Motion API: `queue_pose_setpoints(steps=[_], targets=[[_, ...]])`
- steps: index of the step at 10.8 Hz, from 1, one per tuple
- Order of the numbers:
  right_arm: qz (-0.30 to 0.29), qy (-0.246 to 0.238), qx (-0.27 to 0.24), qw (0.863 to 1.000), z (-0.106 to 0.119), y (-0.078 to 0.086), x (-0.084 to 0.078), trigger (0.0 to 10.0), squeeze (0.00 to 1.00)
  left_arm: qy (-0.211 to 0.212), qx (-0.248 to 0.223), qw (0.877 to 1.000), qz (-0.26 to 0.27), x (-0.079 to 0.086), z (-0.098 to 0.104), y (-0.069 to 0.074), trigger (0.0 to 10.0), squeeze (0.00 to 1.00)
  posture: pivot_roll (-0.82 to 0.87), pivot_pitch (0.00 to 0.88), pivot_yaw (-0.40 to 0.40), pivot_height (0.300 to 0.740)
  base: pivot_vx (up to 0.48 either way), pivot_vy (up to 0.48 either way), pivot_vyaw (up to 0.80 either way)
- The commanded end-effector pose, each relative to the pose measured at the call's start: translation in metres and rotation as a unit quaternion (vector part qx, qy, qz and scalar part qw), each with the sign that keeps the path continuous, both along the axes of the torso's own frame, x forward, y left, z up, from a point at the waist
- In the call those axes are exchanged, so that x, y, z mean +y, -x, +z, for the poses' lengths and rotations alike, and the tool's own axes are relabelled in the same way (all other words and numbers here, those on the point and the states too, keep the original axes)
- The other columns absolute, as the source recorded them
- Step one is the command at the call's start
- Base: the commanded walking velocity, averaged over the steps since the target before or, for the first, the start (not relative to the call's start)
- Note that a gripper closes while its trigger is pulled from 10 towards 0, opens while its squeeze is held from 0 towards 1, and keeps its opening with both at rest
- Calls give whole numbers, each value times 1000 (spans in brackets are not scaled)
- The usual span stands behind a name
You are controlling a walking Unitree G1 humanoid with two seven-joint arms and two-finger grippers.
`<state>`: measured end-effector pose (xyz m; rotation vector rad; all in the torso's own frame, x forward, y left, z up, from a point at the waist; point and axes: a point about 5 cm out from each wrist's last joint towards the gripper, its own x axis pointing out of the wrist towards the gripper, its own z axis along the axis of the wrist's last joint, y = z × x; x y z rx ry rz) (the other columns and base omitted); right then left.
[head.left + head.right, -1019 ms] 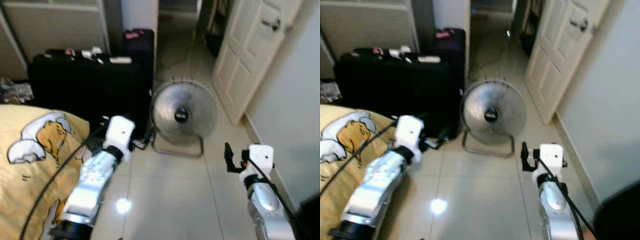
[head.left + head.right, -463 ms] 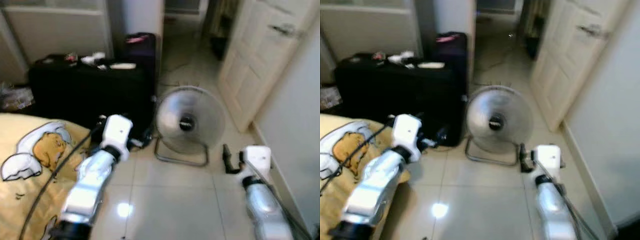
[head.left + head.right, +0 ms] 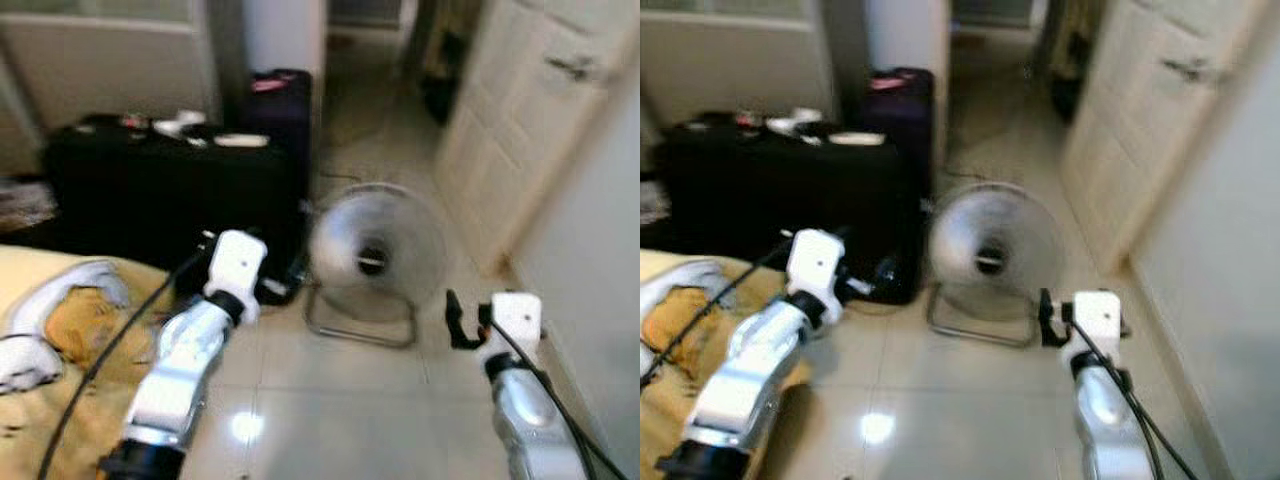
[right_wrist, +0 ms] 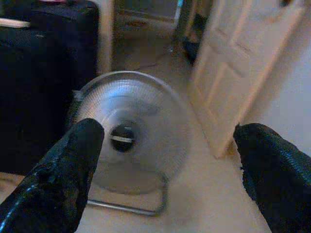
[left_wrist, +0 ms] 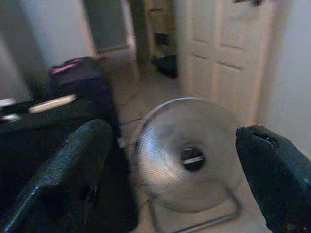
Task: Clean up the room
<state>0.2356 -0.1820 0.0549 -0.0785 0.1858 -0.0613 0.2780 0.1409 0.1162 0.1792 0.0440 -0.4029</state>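
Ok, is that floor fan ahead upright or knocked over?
Upright. The floor fan stands on its metal loop stand on the tiled floor, round grille facing the robot, beside the black suitcase.

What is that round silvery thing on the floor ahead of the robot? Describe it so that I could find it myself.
Start at the white panelled door on the right, then look down to the tiled floor beside it. There a floor fan stands on a bent metal foot, next to a big black suitcase. Its round, silvery wire grille sets it apart from the dark luggage.
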Motion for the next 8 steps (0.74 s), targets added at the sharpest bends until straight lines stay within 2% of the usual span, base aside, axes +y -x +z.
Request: queue_pose_setpoints(steps=[1,4,5,6,8], targets=[[7,8,-1,1000,1,0,2,10000,0,-2,-9,1000,-3,-1,5,-2,10000,0,12,0,-34,740,360,0,0],[22,16,2,1000,-1,2,5,10000,0,-4,-7,1000,-4,0,4,-1,10000,0,12,0,-32,740,358,0,0],[20,15,3,1000,-2,2,4,10000,0,-4,-6,1000,-5,-1,4,-1,10000,0,12,0,-32,740,356,0,581],[7,-5,1,1000,-3,4,2,10000,0,-4,-7,1000,-8,-2,4,-1,10000,0,13,0,-33,740,356,0,0],[6,3,39,999,-15,6,4,10000,0,-1,-2,999,-33,-6,2,2,10000,0,3,0,-29,740,150,0,0]])
